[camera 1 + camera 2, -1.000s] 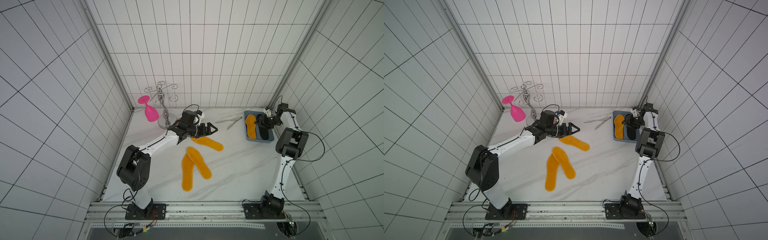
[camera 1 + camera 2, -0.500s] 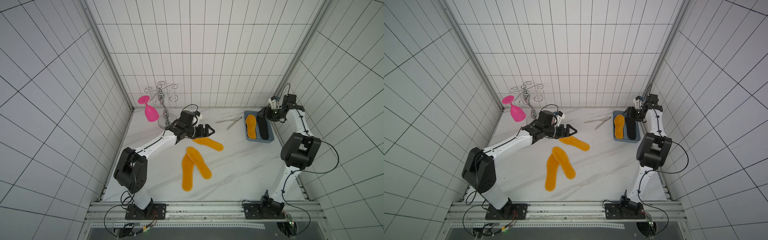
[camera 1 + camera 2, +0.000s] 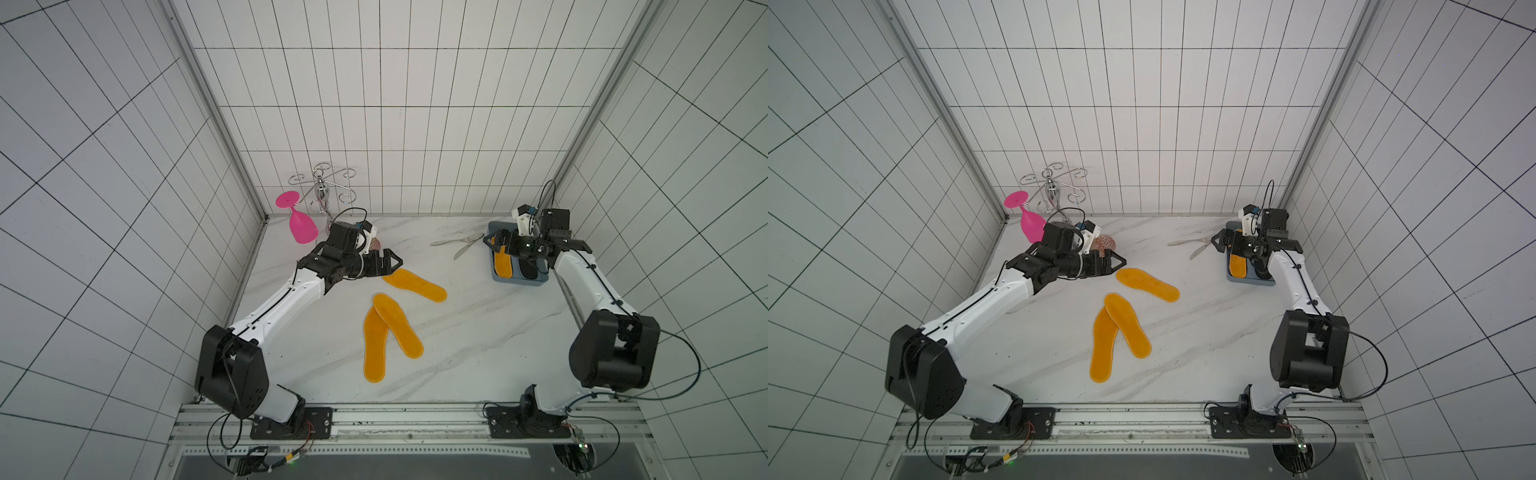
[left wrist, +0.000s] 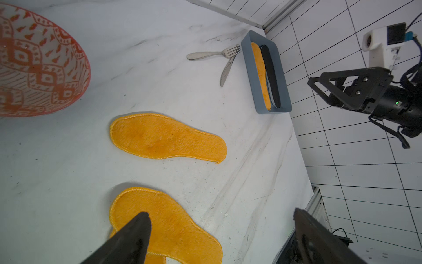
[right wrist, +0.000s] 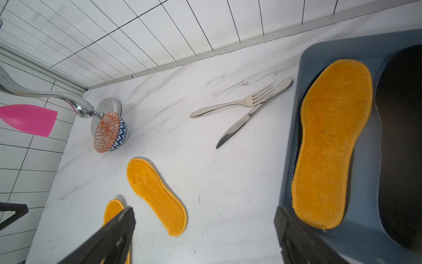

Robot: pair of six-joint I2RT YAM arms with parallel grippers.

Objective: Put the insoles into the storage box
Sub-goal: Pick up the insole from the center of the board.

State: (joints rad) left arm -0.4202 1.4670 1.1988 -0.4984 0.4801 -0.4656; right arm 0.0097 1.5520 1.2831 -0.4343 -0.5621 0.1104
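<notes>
Three orange insoles lie on the marble table: one alone (image 3: 415, 284), and two crossed nearer the front (image 3: 397, 331) (image 3: 374, 351). The blue-grey storage box (image 3: 519, 283) stands at the back right. It holds an orange insole (image 5: 331, 141) and a black insole (image 5: 402, 137); a dark edge shows under the orange one. My left gripper (image 3: 399, 262) (image 4: 220, 212) hovers open and empty by the lone insole's back end, not touching it. My right gripper (image 3: 490, 244) (image 5: 204, 209) hangs open and empty over the box's left rim.
A fork (image 3: 453, 241) and knife (image 3: 465, 250) lie just left of the box. A patterned bowl (image 5: 110, 131) sits behind my left wrist. At the back left, a pink glass (image 3: 301, 226) hangs on a chrome rack (image 3: 322, 189). Tiled walls enclose three sides.
My right gripper rose out of the box, opened wide and shifted over its left rim. My left gripper drew back to the left, off the lone insole.
</notes>
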